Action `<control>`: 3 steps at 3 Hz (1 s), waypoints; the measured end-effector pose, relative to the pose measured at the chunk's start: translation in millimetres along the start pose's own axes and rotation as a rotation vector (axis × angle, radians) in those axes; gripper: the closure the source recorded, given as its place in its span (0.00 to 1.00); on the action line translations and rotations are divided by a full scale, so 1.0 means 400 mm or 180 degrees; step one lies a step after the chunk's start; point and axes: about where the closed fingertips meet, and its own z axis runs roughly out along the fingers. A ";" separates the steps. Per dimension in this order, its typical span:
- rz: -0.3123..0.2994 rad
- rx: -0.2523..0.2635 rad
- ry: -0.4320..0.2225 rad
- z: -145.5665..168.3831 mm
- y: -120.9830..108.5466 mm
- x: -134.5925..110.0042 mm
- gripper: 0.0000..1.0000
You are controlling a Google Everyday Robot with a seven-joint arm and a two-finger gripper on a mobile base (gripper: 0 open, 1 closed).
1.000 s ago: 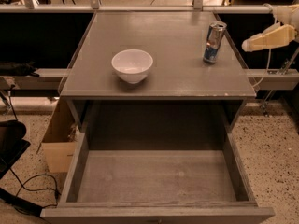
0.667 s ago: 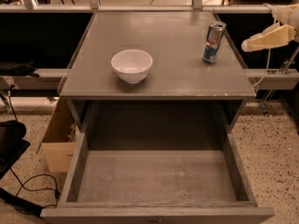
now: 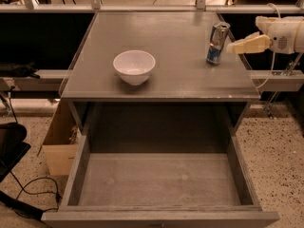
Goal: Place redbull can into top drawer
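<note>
The redbull can [image 3: 217,43], slim, blue and silver with a shiny top, stands upright near the right edge of the grey cabinet top [image 3: 175,75]. My gripper [image 3: 233,47] reaches in from the right at can height, its cream fingers [image 3: 247,44] pointing left, the tips just right of the can and slightly apart from it. The top drawer [image 3: 159,179] is pulled fully open below the cabinet top, its weathered plank bottom bare.
A white bowl [image 3: 134,66] sits on the cabinet top, left of centre. A cardboard box [image 3: 59,139] stands on the floor left of the drawer. Cables [image 3: 28,194] lie on the speckled floor at lower left. Metal rails run behind and beside the cabinet.
My gripper has moved left, closer to the can. The can, bowl and drawer have not moved.
</note>
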 end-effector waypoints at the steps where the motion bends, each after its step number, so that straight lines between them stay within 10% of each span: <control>1: 0.0049 -0.0035 -0.0186 0.082 -0.045 0.017 0.00; 3: 0.0244 -0.0194 -0.0566 0.194 -0.031 0.013 0.19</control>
